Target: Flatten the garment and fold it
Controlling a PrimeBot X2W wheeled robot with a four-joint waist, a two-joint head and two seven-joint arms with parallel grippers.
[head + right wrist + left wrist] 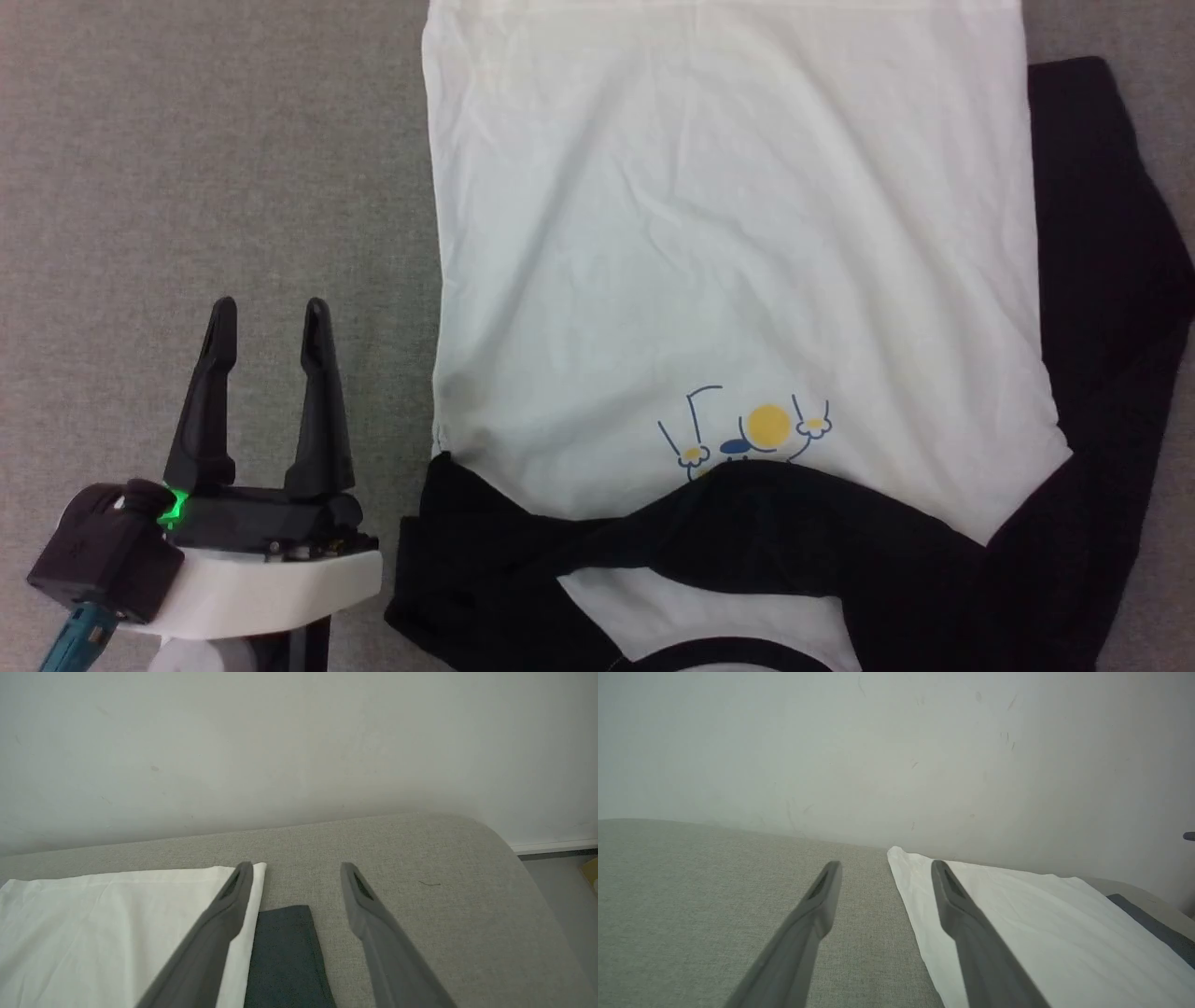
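Across the middle and right of the head view lies one soft white T-shirt with black sleeves, its body fairly flat on the grey woven surface. One black sleeve is crossed over the chest at the bottom; the other black sleeve lies out at the right, so most folding remains, I judge. My two grippers, left gripper at lower left and right gripper, gape wide, empty.

The garment is white with black sleeves and a yellow-and-blue drawing, on a grey surface.
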